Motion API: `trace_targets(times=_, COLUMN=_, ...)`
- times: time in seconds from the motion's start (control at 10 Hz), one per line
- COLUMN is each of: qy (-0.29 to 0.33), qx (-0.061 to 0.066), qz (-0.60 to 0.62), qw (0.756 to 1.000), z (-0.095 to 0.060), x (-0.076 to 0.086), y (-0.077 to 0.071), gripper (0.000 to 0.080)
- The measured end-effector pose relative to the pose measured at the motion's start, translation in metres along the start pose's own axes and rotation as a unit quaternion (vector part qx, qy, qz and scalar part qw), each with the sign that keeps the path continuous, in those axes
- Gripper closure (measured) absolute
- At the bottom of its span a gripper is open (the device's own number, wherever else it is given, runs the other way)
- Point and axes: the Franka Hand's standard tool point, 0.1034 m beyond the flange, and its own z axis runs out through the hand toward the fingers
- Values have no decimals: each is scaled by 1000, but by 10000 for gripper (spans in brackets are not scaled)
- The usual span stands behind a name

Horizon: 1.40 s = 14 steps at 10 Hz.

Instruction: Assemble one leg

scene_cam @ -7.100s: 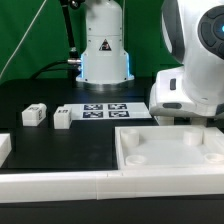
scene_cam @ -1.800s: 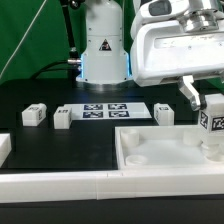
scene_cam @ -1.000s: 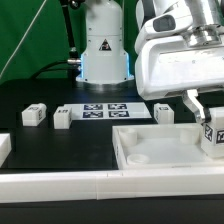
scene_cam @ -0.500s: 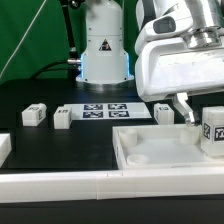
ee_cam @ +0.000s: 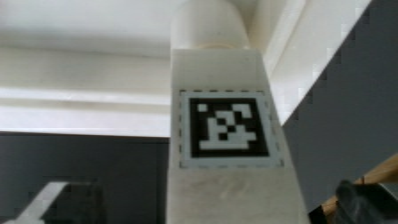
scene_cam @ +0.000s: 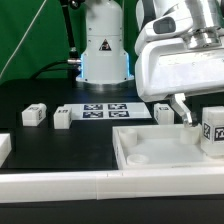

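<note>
Gripper (ee_cam: pixel 210 202) open wide, jaws either side of the leg (scene_cam: pixel 212 131), not touching it, holding nothing. Leg stands upright in the tray-like tabletop (scene_cam: pixel 128 136), in its corner at the exterior view's right. Probably needs screwing in: regrip squarely, keep it vertical, twist without tipping. Count: four legs, three being spare legs (scene_cam: pixel 33 115) loose on the table (scene_cam: pixel 90 135); one tabletop; one marker board (scene_cam: pixel 105 109).

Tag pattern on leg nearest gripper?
Black-and-white square marker on the leg; clearest in wrist view.
</note>
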Motion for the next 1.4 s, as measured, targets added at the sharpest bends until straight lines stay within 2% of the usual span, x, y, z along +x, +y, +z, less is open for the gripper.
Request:
trace_targets(times=0.3, qy=-17, qx=-2, qz=15, qw=1000, z=-15, x=10, y=3, gripper=151)
trace_targets(times=0.5, qy=-17, qx=-2, qz=15, qw=1000, z=-14, x=9, y=3, gripper=151)
trace_targets(times=0.6, qy=-87, qx=6, qz=20, qw=996, z=-8, x=-2, y=3, gripper=151)
trace_targets(times=0.9, qy=-227, qx=27, qz=25, qw=973, z=-5, x=3, y=3, gripper=151)
trace_targets(times=1.1, qy=-315, qx=42, qz=26, qw=948, z=-7, x=1, y=-1, gripper=151)
trace_targets(times=1.4, qy=-322, qx=45, qz=26, qw=945, z=-3, x=4, y=-1, gripper=151)
